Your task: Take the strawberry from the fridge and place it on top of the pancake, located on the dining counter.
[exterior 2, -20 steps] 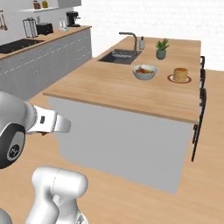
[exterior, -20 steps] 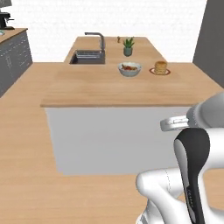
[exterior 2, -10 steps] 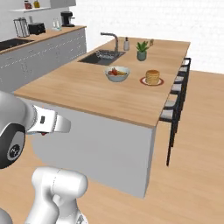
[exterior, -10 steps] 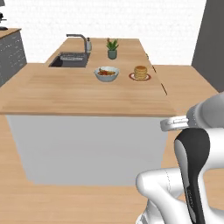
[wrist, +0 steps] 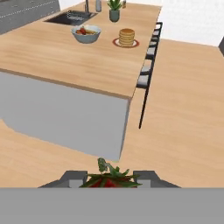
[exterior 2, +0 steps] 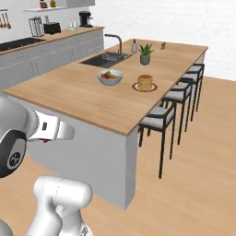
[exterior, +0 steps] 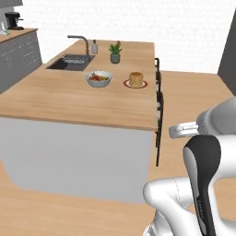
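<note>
While the arm is folded back low near the base, its hand points level toward the table (wrist: 65,57), jaws partly closed on the strawberry (wrist: 109,178) between the fingertips. The pancake (wrist: 126,37) sits on its plate on the table's right side, beside the fruit bowl (wrist: 86,33).

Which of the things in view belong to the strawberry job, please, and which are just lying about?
Job: strawberry, held in the gripper; pancake; dining counter.
Lying about: fruit bowl, potted plant, sink, stools.
</note>
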### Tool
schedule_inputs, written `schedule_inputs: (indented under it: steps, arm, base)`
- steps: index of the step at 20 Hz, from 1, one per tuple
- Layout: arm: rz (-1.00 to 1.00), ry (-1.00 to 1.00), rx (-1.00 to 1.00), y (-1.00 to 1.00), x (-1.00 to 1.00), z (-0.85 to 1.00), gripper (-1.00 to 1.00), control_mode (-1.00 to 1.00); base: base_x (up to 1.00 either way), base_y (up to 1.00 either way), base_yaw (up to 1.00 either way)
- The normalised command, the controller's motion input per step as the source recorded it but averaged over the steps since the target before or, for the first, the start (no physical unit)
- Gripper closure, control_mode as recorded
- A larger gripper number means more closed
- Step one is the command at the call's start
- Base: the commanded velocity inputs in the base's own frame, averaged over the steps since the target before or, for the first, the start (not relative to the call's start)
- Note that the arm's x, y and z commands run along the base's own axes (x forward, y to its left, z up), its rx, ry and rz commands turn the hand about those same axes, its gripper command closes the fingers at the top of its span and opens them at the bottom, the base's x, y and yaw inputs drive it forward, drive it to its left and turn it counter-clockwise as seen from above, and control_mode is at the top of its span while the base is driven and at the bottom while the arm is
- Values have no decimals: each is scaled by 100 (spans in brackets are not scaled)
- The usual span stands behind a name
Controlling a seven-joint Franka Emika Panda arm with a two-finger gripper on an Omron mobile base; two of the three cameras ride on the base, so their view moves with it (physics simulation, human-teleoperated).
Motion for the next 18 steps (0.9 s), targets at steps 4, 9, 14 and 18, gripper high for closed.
schedule_inputs:
  steps: [4, 9, 14, 18]
  arm:
    - [0, 0, 0, 0, 0, 0, 100, 100]
    - [0, 0, 0, 0, 0, 0, 100, 100]
    - [0, 0, 0, 0, 0, 0, 100, 100]
    - [0, 0, 0, 0, 0, 0, 100, 100]
  base:
    - [13, -100, 43]
    - [14, -100, 45]
    - [20, -100, 40]
    - [33, -100, 37]
